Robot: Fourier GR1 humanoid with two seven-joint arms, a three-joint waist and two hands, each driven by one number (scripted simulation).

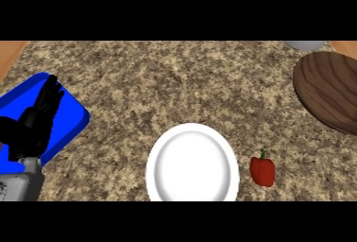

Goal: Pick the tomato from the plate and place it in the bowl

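Left hand: the left hand (pixel 33 124) stood at the left edge over a blue tray (pixel 70 124), fingers straight, holding nothing, apparently at rest.
White dish: the white dish (pixel 192 165) held nothing.
Red item: the red vegetable (pixel 263 170), stemmed and pepper-shaped, lay on the counter (pixel 174 80) just right of the dish.
Wooden board: the wooden board (pixel 331 90) sat far right.
Right hand: unseen.
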